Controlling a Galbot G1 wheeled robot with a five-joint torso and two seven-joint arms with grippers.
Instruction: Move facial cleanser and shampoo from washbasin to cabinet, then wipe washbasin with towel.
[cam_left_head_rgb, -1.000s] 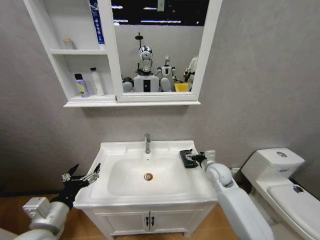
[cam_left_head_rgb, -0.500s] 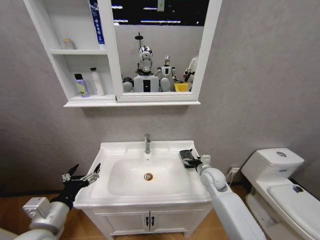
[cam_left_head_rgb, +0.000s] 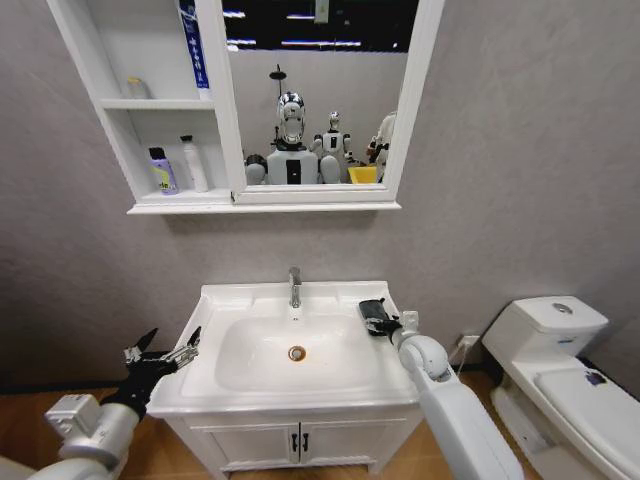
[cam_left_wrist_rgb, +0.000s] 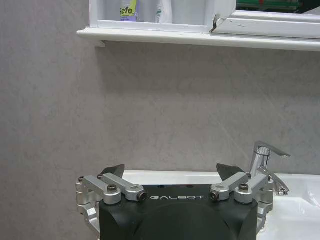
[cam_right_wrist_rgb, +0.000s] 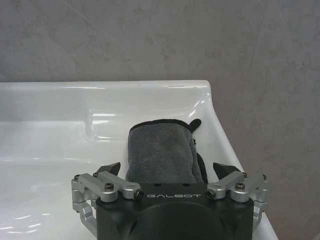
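— Bright enough?
— Even, soft room light; glare streaks on the basin rim (glossy ceramic).
— Sharp?
— Mostly; head view bows at its edges, and a soft shadow lies under the cabinet.

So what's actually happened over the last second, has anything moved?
The right gripper has crept in along the washbasin rim toward the towel, its open fingers now on either side of the cloth, not yet closed. The towel hasn't shifted. The left gripper stays open beside the basin's left edge; the bottles on the cabinet shelf are unchanged.
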